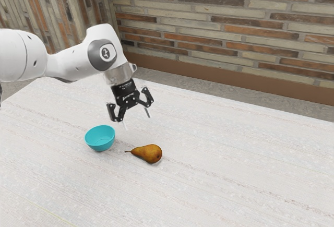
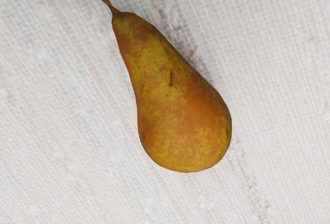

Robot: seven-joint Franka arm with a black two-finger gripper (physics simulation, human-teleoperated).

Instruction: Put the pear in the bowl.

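Remotely, I hold the black two-finger gripper (image 1: 136, 120), fingers spread apart, over the whitish, streaked bench (image 1: 235, 180). The golden-brown, long-necked pear (image 1: 149, 153) lies near the round, smooth turquoise bowl (image 1: 100, 143), stem pointing toward it.

Beyond the broad, whitish, streaked table (image 1: 235, 185) lay a rough grey floor (image 1: 313, 108), a long brown baseboard (image 1: 235, 79) and a cream-and-orange brick wall (image 1: 235, 23).

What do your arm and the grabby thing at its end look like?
My arm is smooth, rounded and white, with a dark grey round cap bearing a small emblem. Past a silvery collar comes a black, angular gripper with small pale markings and two hinged fingers ending in thin grey tips.
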